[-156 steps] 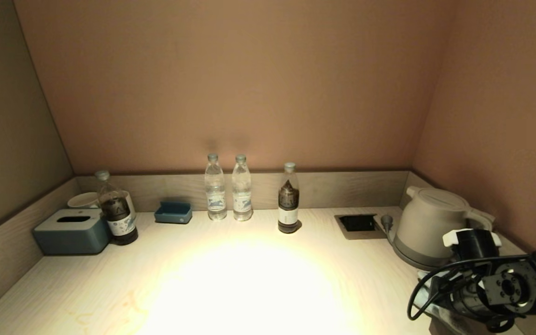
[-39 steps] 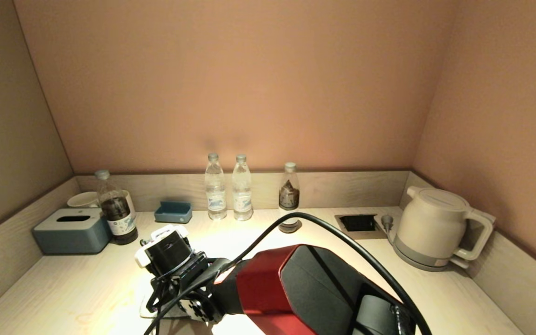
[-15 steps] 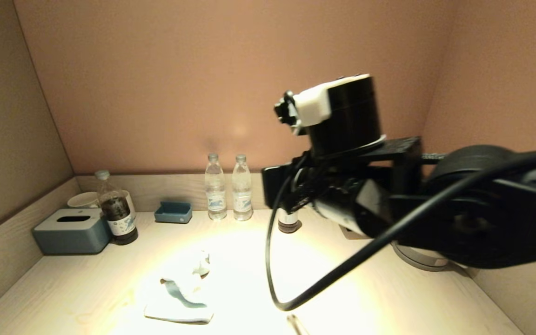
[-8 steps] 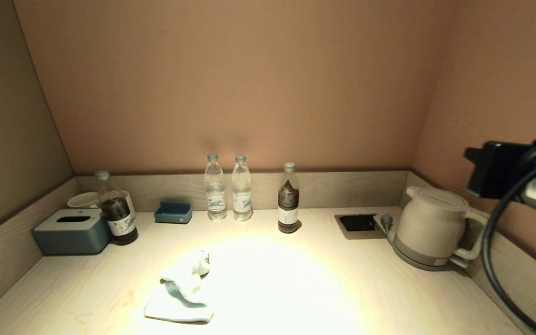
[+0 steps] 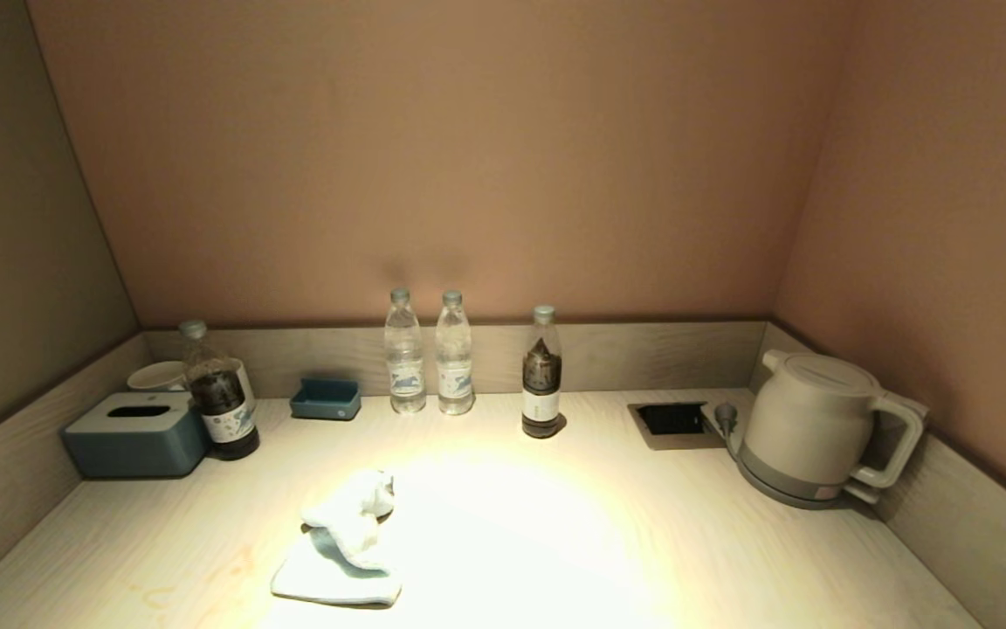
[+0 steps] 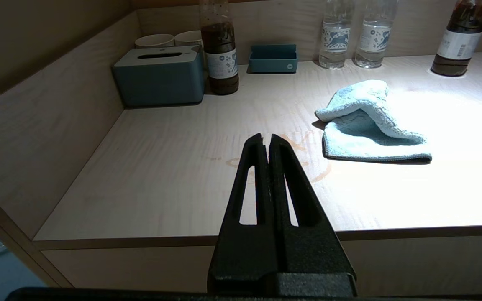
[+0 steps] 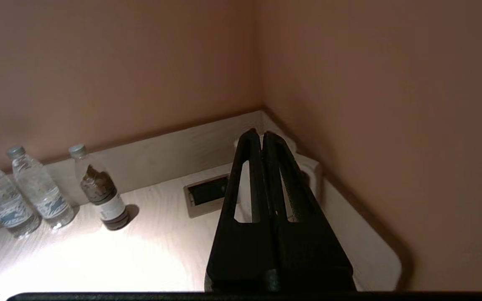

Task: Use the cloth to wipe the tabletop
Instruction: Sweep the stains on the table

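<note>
Nearest, the left gripper (image 6: 266, 140) hangs at the front edge of the tabletop (image 6: 161, 184), fingers pressed together on nothing. Just beyond it a faint orange ring stain (image 6: 295, 161) marks the wood, and beside that lies the cloth (image 5: 341, 546), crumpled and folded over itself, loose, with no arm touching it. Farther off the right gripper (image 7: 262, 138) hovers high toward the kettle (image 5: 809, 428) corner, fingers likewise together and empty. The wipe looks paused or possibly finished; I cannot tell which. If wiping resumes, a gripper must open, descend and pinch the cloth's raised fold
</note>
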Motion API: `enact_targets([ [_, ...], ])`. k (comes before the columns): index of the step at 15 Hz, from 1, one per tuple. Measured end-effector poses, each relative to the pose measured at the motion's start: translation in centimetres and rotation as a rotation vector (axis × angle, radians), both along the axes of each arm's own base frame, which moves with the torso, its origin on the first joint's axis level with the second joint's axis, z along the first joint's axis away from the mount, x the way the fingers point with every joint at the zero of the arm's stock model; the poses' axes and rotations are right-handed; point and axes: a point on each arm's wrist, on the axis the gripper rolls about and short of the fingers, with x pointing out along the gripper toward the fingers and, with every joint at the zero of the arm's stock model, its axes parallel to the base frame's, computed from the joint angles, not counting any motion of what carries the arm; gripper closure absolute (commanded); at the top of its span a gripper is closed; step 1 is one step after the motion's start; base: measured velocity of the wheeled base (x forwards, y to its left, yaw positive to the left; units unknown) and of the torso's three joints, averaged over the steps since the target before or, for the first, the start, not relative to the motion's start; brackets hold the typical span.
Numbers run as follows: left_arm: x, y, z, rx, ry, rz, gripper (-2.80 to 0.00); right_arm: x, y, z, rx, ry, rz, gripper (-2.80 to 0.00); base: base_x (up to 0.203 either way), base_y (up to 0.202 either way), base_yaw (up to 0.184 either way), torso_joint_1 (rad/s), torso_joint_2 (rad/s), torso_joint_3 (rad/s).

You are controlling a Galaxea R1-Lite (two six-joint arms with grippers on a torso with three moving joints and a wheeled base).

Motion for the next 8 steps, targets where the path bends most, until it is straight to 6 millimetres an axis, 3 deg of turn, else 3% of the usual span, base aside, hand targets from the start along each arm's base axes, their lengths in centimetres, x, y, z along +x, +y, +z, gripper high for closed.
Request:
enact_targets([
  [4, 0.0, 0.0, 0.0, 0.000, 0.000, 0.000, 0.00, -4.8, -2.0, -1.6, -0.035, -0.067, -0.182, 0.00, 0.000, 0.000, 0.000, 0.000, 0.00, 0.000],
  [8, 0.0, 0.0, 0.0, 0.000, 0.000, 0.000, 0.00, -8.6, -2.4, -3.7, -0.090, -0.114, -0.410, 0.00, 0.000, 0.000, 0.000, 0.000, 0.00, 0.000],
])
